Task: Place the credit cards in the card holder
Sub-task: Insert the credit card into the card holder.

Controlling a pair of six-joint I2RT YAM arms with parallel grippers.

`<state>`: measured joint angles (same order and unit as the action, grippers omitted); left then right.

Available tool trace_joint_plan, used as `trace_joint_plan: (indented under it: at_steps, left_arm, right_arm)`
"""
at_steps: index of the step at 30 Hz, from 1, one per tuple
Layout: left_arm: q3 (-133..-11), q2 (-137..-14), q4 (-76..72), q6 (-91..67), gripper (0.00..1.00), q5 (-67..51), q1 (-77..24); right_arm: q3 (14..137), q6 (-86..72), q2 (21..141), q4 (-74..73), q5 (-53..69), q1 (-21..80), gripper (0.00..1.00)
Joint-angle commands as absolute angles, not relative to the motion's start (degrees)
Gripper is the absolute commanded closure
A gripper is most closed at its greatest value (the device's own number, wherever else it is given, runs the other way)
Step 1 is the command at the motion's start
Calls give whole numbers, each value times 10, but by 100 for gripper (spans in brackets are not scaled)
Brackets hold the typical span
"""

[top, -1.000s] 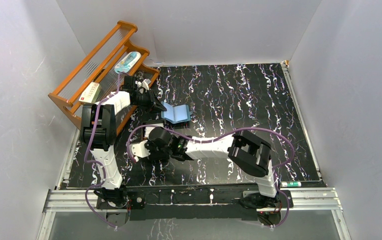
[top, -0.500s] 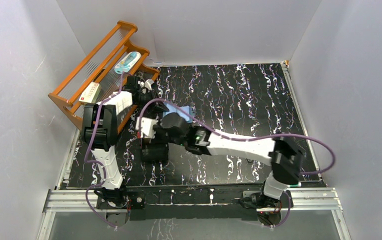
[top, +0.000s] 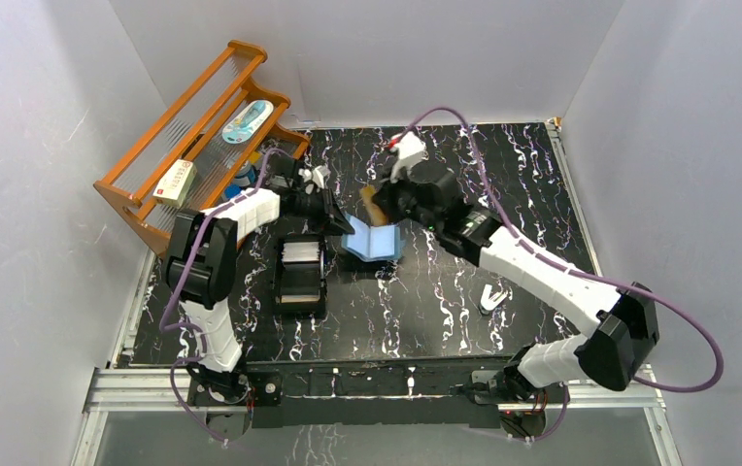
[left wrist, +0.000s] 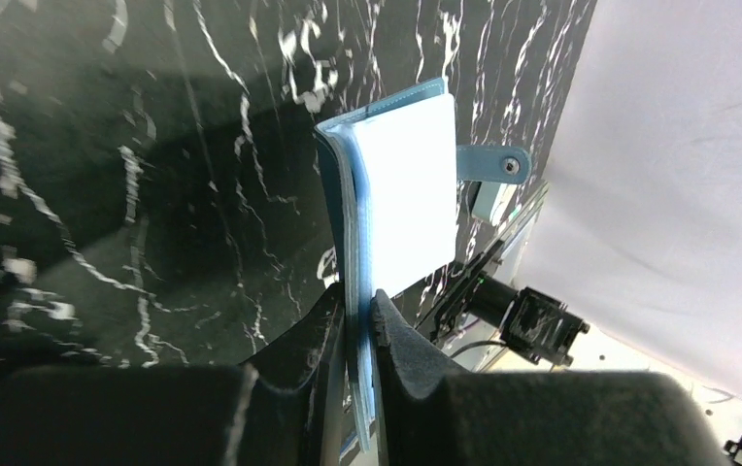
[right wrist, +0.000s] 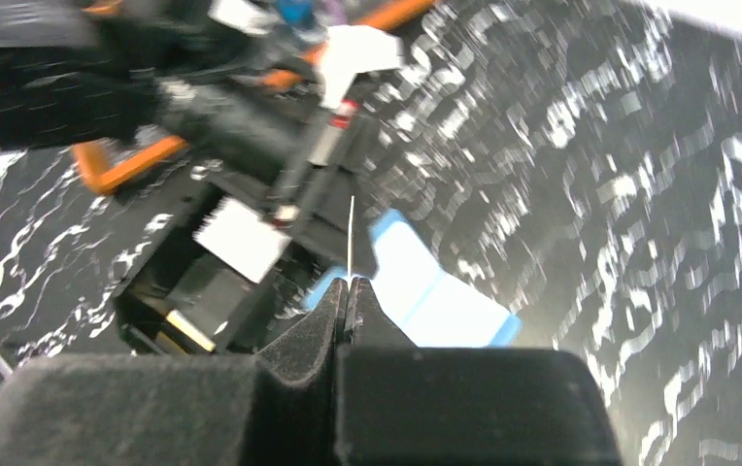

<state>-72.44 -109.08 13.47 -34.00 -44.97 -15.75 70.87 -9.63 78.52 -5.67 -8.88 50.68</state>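
Top external view: holder (top: 375,243) sits open mid-frame, your left jaws clamped on its left edge. Right jaws pinch a card (top: 371,202) edge-on just above the holder's upper-left corner; its open face lies lower right.

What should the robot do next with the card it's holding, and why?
Probably the right gripper should lower its credit card toward the pockets of the card holder: the left gripper pinches one cover, holding it open, and the card isn't in yet.
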Motion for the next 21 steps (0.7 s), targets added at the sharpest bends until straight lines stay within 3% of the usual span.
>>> trace_joint_plan:
  at_steps: [1,16,21]
  left_arm:
    - [-694,-1032,114,-389,89,-424,-207]
    - [-646,-1063,32,-472,87,-318,-329]
    - [-629,-1069,24,-479,79,-277,-352]
  right_arm:
    - [644,-272,748,-108,-63,426,100]
    - [454,-400,734,-49,63,280,100]
    - [407,-417,751,-21,85,262,100]
